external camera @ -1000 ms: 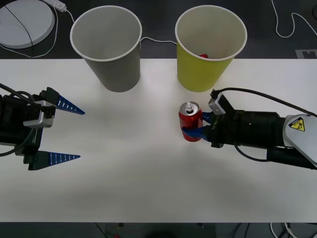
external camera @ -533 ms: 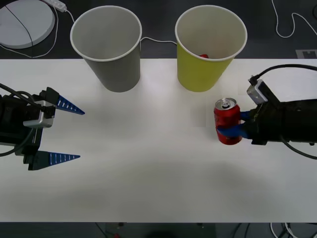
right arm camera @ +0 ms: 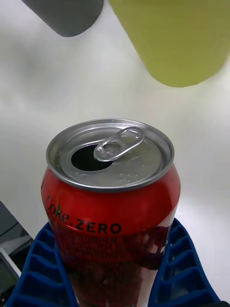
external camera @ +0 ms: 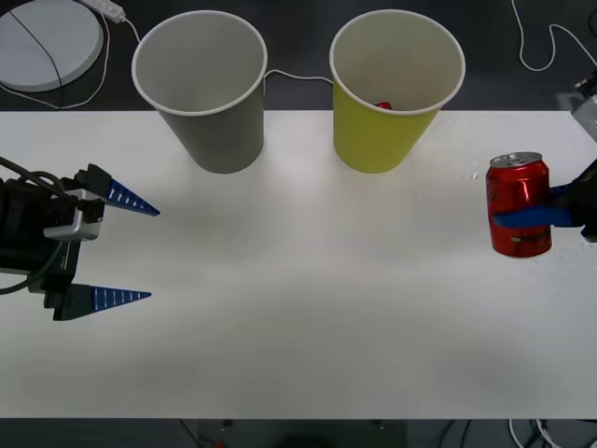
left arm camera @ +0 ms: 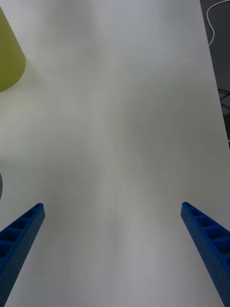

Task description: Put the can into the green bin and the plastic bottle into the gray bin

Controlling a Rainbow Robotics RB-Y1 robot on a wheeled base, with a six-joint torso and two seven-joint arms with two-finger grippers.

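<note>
Left gripper (external camera: 131, 250): parked at the table's (external camera: 298, 317) left edge, fingers spread apart.
Right gripper (external camera: 560, 207): clamped on the small red drink can (external camera: 520, 204), now lifted and carried rightward.
Yellow-green tapered bin (external camera: 396, 89): beyond, awaiting the can.
Gray tapered bin (external camera: 201, 89): far left.

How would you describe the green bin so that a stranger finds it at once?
On the white table, two big cup-shaped bins stand at the far edge. The green bin is the one on the robot's right, nearer the red can held in the right gripper. Its neighbour, the gray bin, has the same shape; only its colour differs.

Opened red can (right arm camera: 112, 201) clamped between blue fingers (right arm camera: 179, 268), green bin (right arm camera: 175, 41) and gray bin (right arm camera: 67, 14) beyond
</note>
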